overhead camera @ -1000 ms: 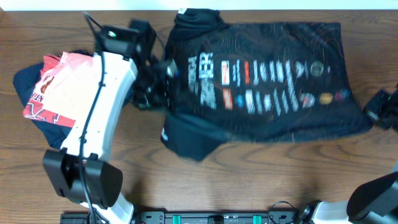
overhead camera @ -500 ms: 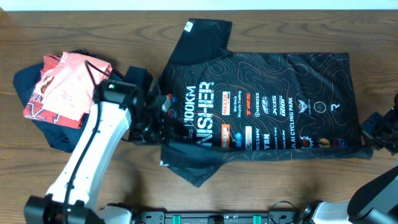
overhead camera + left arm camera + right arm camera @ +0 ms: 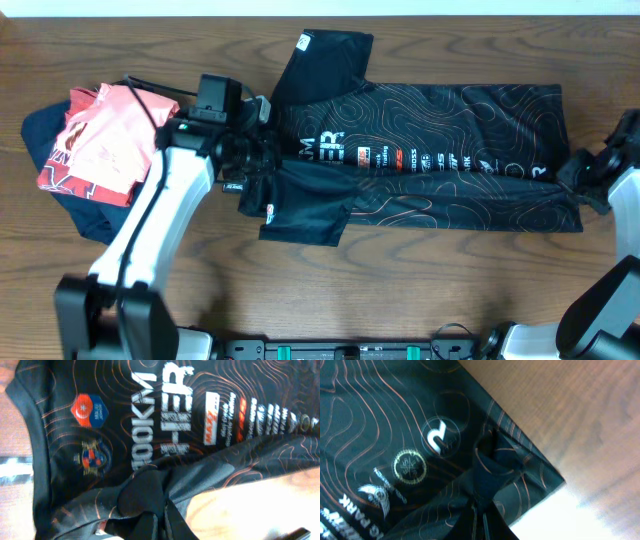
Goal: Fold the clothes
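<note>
The clothes are one black jersey (image 3: 430,165) with red and white contour lines and logos, spread across the table. Its near long edge is folded up over the lettering. My left gripper (image 3: 262,160) is shut on the fold's left end by the collar; in the left wrist view the fabric (image 3: 150,495) bunches between the fingers (image 3: 157,522). My right gripper (image 3: 585,180) is shut on the jersey's right hem corner; the right wrist view shows the fabric (image 3: 440,435) pinched between the fingers (image 3: 482,517).
A salmon-pink shirt (image 3: 100,140) lies on a navy garment (image 3: 45,135) at the left. One sleeve (image 3: 320,60) sticks out toward the far edge, another (image 3: 305,215) toward the near edge. Bare wood runs along the front.
Both grippers have carried the jersey's near edge away from me, folding it over the logos. The lower rows of lettering are now covered.
</note>
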Controlling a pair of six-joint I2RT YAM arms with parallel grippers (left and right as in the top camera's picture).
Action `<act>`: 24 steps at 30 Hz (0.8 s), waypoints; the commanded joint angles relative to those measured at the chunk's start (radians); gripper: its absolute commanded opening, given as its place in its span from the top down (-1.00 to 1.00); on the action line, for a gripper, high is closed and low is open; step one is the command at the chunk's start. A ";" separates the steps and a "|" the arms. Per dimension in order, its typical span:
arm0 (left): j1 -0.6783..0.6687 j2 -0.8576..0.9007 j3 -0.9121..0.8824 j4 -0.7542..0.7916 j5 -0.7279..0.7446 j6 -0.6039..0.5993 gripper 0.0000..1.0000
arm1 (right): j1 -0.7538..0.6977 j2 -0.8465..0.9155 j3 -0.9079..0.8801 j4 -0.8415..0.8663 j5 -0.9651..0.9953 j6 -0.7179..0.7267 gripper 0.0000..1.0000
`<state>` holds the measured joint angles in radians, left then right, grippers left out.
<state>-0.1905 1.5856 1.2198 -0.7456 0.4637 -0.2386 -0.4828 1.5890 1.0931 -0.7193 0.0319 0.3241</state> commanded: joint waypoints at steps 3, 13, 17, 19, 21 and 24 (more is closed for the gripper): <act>0.006 0.126 0.000 0.106 -0.006 -0.029 0.88 | 0.009 -0.016 -0.067 0.114 -0.006 -0.011 0.92; 0.006 0.145 0.009 0.275 -0.002 -0.029 -0.36 | 0.003 -0.016 -0.094 0.231 -0.006 -0.011 -0.45; 0.008 0.134 0.009 0.138 -0.005 -0.021 -0.56 | 0.000 -0.016 -0.099 0.169 0.027 -0.010 -0.41; 0.008 0.134 0.009 0.060 -0.005 -0.005 -0.61 | 0.000 -0.016 -0.114 0.158 0.051 -0.010 -0.38; 0.007 0.134 0.008 -0.025 -0.005 0.002 -0.61 | 0.000 -0.015 -0.150 0.159 0.084 -0.010 -0.27; -0.002 0.134 -0.008 -0.070 -0.005 0.037 -0.61 | -0.002 -0.012 -0.215 0.183 0.133 0.029 -0.18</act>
<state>-0.1902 1.7401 1.2182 -0.8013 0.4641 -0.2481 -0.4831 1.5883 0.9340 -0.5465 0.0895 0.3222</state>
